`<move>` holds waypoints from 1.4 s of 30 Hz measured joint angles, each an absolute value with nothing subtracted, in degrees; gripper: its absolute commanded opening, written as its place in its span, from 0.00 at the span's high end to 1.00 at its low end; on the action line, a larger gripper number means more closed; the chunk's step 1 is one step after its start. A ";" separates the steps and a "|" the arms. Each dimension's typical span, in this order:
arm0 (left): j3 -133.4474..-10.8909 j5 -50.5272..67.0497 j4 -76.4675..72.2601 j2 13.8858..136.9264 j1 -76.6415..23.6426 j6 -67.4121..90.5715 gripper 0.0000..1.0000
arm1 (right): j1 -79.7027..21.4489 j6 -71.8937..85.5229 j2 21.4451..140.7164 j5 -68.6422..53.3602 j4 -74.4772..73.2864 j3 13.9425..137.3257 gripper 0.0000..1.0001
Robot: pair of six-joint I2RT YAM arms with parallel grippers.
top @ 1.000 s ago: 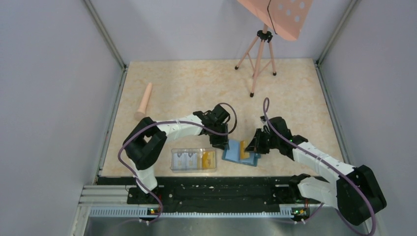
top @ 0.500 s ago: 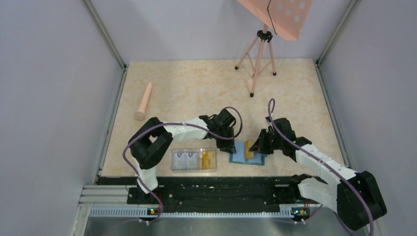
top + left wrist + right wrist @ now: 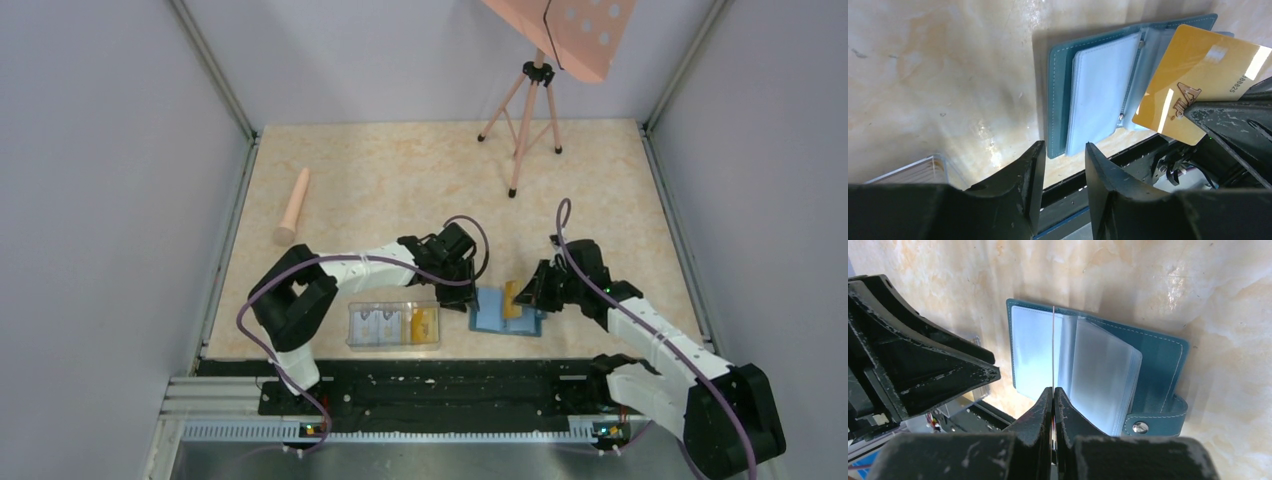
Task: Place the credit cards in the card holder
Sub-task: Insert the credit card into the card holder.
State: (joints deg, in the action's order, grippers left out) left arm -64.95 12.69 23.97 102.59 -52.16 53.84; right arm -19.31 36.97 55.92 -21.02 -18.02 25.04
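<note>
My right fingers (image 3: 1040, 412) were clenched on the middle of one long side of a yellow-orange card (image 3: 1193, 80), holding it edge-down over the open card holder (image 3: 1057, 85). The holder lay flat on the bench (image 3: 400, 170), low and centre in the top view. From my right wrist the card showed only as a thin upright line crossing the clear pockets (image 3: 1103, 370) close to the fold. I could not tell whether its far edge had found a pocket mouth.

My left fingers (image 3: 1020, 175) stood parted with nothing between them, just off the holder's outer cover edge at the bottom of the left wrist view. More cards (image 3: 375, 324) lay in the clear box (image 3: 393, 304), just left of the holder.

I judged the card light, stiff and glossy, so it could twist or slip in a narrow pinch. Gripping it by one long side, as I did, left the opposite long edge free to slide in. The pockets looked like soft, floppy film, fanned up off the cover rather than lying flat, so a mouth would likely buckle under a skewed push. The holder itself seemed light enough to skid on the smooth bench. The sensible place to steady it was the bare teal cover on the side under my left fingers, away from the snap tab (image 3: 1140, 427).
</note>
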 measured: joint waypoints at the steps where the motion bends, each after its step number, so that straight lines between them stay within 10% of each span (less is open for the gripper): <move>1: -64.84 12.32 24.36 102.04 -52.18 53.82 0.63 | -19.27 36.97 55.68 -21.08 -18.00 24.91 1.00; 20: -64.05 12.80 25.30 105.06 -52.29 52.29 1.00 | -19.20 37.71 58.98 -26.85 -12.78 19.90 1.00; 42: -64.05 13.17 25.28 105.56 -52.29 51.99 1.00 | -19.20 37.58 62.70 -29.78 -9.74 19.88 1.00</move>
State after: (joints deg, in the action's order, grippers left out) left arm -64.05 13.17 25.28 105.56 -52.29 51.99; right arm -19.20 37.58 62.70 -29.78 -9.74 19.88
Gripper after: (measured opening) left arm 0.010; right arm 0.005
